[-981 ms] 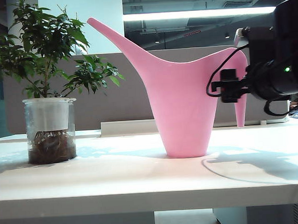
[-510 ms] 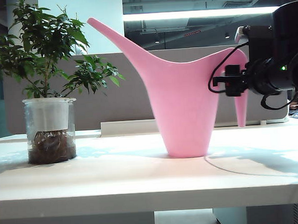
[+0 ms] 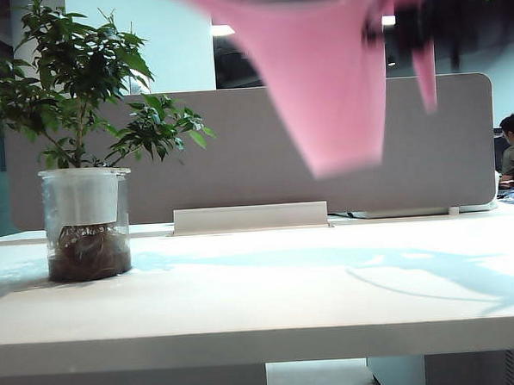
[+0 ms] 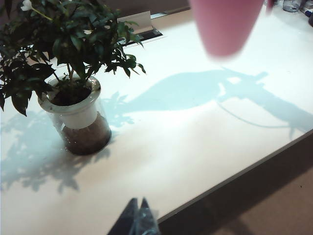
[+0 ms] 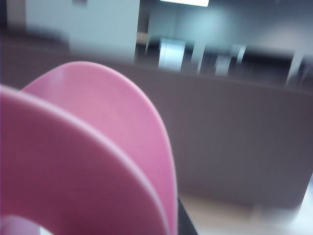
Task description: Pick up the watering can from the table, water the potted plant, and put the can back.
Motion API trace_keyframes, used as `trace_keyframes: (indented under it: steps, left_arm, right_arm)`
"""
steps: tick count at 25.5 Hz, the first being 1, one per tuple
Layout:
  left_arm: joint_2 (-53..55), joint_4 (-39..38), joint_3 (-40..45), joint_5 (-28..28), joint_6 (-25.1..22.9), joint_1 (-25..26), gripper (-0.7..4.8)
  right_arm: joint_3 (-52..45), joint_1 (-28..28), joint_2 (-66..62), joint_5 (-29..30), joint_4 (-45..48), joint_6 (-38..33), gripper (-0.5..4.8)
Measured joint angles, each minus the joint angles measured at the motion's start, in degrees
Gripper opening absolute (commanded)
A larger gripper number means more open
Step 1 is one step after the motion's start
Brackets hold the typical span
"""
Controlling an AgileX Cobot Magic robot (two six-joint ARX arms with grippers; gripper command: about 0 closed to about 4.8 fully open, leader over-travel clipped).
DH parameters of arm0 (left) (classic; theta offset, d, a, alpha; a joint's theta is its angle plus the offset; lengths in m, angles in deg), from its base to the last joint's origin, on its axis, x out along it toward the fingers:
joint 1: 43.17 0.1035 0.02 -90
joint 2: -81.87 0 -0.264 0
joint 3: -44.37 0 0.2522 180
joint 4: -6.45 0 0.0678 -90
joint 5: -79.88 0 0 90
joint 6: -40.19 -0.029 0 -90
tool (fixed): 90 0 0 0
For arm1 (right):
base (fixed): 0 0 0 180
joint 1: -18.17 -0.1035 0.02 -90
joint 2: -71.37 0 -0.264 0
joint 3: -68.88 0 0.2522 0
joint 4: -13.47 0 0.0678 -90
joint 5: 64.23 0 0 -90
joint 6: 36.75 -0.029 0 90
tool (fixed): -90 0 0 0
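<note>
Lifted off the table (image 3: pixel 246 305), 1 watering can (image 3: pixel 333 76) hangs in right gripper (image 3: pixel 403 25) jaws; left jaws (image 4: pixel 138 220) together.

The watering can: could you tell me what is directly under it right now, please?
Nothing but air: the watering can hangs above the bare table, which carries only its shadow. The right gripper at its handle is blurred; the can's top is out of frame.

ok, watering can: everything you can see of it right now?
The can is smooth pink plastic with a tapered body, blurred in all views but the right wrist's. It hangs clear of the table, base tilted, high at the right of the exterior view; its spout runs off the top edge. The right hand, a dark blur, is at its arched handle. Its shadow falls on the table. The plant stands apart, left.
</note>
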Motion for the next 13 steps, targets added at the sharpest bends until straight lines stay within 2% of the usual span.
trace_keyframes:
  steps: [3,5,8,13]
  left_arm:
    - [0.0,0.0,0.0,0.0,0.0,0.0,-0.05]
    - [0.0,0.0,0.0,0.0,0.0,0.0,-0.05]
    - [0.0,0.0,0.0,0.0,0.0,0.0,-0.05]
    - [0.0,0.0,0.0,0.0,0.0,0.0,-0.05]
  right_arm:
    - [8.1,0.0,2.8,0.0,-7.5,5.1,-0.04]
    - [14.2,0.0,3.1,-0.4,-16.5,10.0,-0.03]
    - [15.1,0.0,2.0,-1.9,-22.9,11.5,-0.03]
    - [15.0,0.0,1.9,-3.0,-26.2,15.8,-0.03]
